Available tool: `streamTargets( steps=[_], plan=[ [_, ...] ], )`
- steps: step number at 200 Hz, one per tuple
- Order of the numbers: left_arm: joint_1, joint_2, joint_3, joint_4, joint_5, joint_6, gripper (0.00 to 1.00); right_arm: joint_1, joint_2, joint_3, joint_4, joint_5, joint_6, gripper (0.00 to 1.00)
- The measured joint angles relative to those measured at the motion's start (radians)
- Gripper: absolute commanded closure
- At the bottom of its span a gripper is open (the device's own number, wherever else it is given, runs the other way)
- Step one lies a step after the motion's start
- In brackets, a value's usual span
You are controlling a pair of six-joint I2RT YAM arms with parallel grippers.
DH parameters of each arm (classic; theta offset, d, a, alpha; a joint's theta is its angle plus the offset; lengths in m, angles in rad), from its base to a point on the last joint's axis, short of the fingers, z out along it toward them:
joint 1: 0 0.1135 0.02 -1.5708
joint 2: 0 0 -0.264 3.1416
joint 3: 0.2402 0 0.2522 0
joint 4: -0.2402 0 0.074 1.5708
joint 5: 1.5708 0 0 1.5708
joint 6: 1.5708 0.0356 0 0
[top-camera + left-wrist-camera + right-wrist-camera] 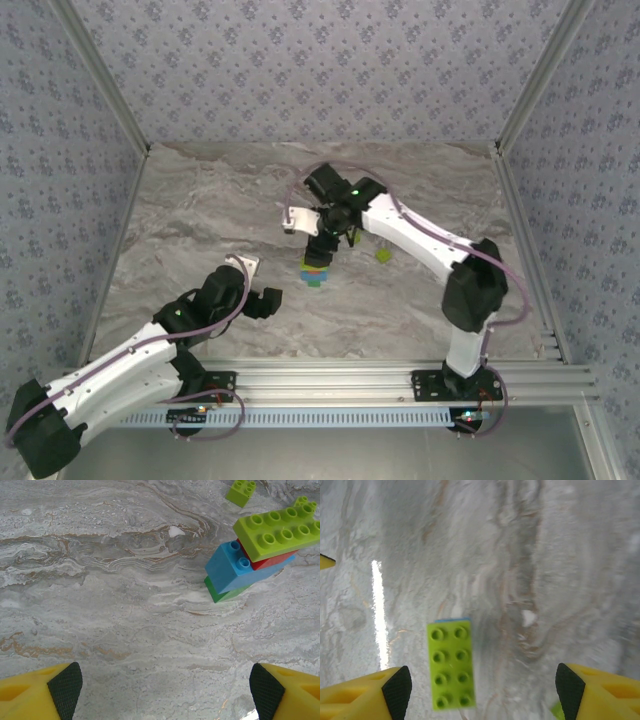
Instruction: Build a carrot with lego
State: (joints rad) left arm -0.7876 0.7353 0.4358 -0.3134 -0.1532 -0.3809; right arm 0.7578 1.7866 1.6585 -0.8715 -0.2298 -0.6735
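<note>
- Right wrist view: the carrot [451, 680] stands directly under the right pincer [483, 682]. Its long lime top brick [449, 640] lies between the two pads, closer to the pad [397, 689] on the left of that view. A sliver of blue shows under the brick's far end.
- The right pincer's jaws stand apart and neither pad touches the brick, so it holds nothing.
- In the left wrist view the carrot is ahead and to the right of the left pincer [165, 687]. Its layers run green at the bottom, then blue, red and lime on top.
- The left pincer's jaws are wide apart and empty, with bare table [125, 630] between them.
- The step in hand looks like seating the lime top brick, which appears set down and let go. It overhangs the red layer, and I cannot tell whether it is pressed fully home.
- The next move probably calls for the right pincer, already well above the stack, to go across and down to one of the two loose lime bricks [383, 256].
- That brick lies just to the side of the right pincer, on the side away from the left pincer and apart from the carrot.
- The carrot itself is the main obstacle, because a pad brushing it sideways could tip the narrow stack.
- The left pincer is near the carrot's other side but not touching it.
</note>
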Motion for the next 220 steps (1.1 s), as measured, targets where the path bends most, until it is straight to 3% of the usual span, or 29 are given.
streamTargets(
  steps=[31, 53, 93, 132, 178, 220],
  plan=[
    [0.000, 0.000, 0.000, 0.001, 0.000, 0.006, 0.11, -0.043, -0.182, -0.128, 0.114, 0.118, 0.134, 0.18],
    [0.000, 0.003, 0.000, 0.002, 0.004, 0.007, 0.11, -0.137, -0.288, -0.279, 0.193, 0.169, 0.274, 0.19],
    [0.000, 0.014, 0.000, 0.002, 0.010, 0.007, 0.11, -0.296, -0.279, -0.573, 0.349, 0.230, 0.506, 0.20],
    [0.000, 0.014, 0.000, 0.003, 0.010, 0.007, 0.11, -0.307, -0.264, -0.743, 0.514, 0.250, 0.624, 0.20],
    [0.000, 0.021, 0.000, 0.003, 0.010, 0.007, 0.11, -0.322, -0.301, -1.001, 0.877, 0.255, 0.749, 0.21],
    [0.000, 0.027, 0.000, 0.003, 0.010, 0.007, 0.11, -0.227, -0.321, -1.106, 1.053, 0.364, 0.765, 0.20]
  ],
)
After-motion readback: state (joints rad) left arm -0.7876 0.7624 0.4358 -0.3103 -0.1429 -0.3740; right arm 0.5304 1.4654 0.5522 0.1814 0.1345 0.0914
